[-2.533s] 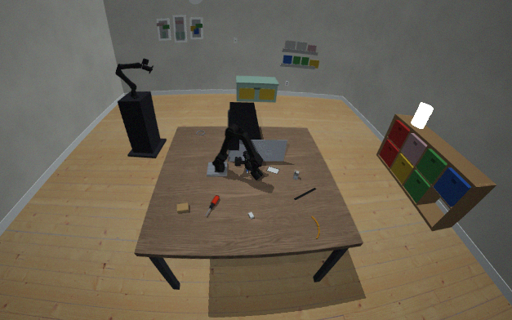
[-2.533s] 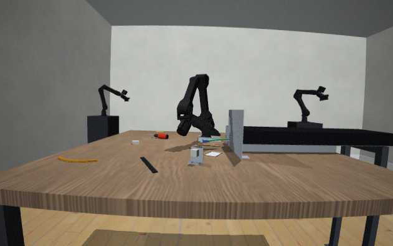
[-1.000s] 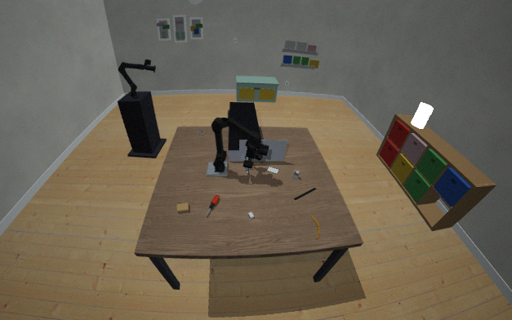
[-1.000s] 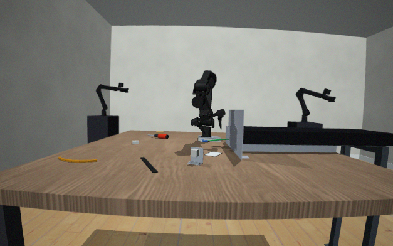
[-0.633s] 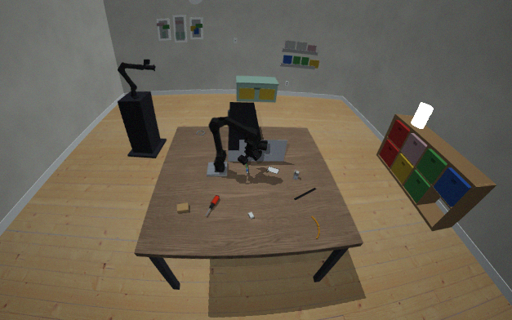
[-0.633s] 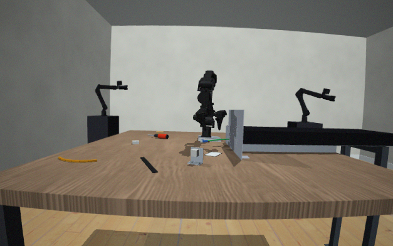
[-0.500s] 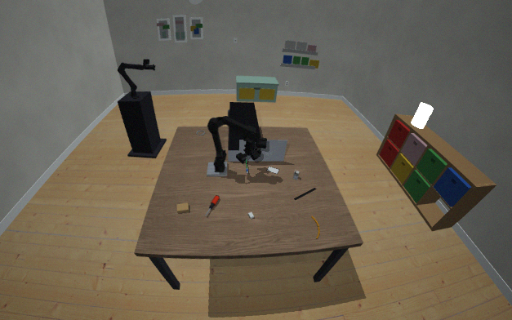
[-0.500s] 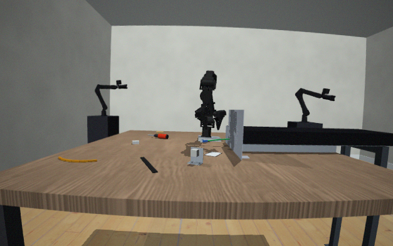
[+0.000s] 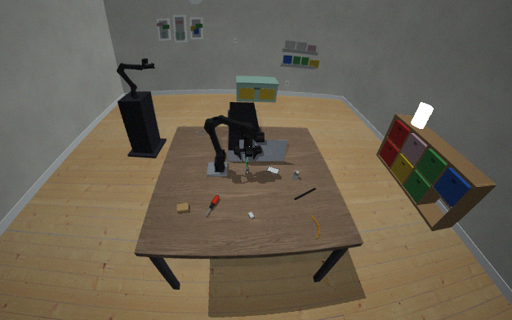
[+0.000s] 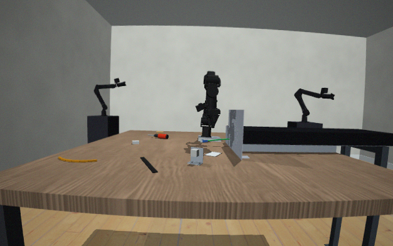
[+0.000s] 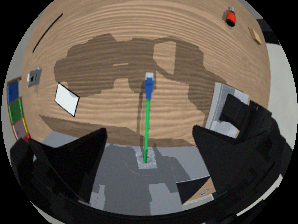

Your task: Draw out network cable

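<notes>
The green network cable (image 11: 145, 123) comes out through the grey panel (image 11: 149, 183) and ends in a blue plug (image 11: 149, 84) that hangs over the table. The cable also shows in the exterior view (image 10: 219, 140), with the plug (image 10: 205, 141) low near the table and the panel (image 10: 236, 133) upright. My gripper (image 11: 150, 131) is open and empty, above the cable close to the panel, one finger on each side. In the top view the gripper (image 9: 249, 155) is above the cable (image 9: 247, 165). The white rectangle (image 11: 67, 98) lies on the table to the right in that view. No yellow band shows.
The network jack on its bracket (image 10: 196, 155) stands near the white rectangle (image 10: 213, 154). A red screwdriver (image 9: 212, 204), a tan block (image 9: 183, 207), a black strip (image 9: 304, 193), a yellow strip (image 9: 317, 227) and a small white piece (image 9: 251, 215) lie on the table.
</notes>
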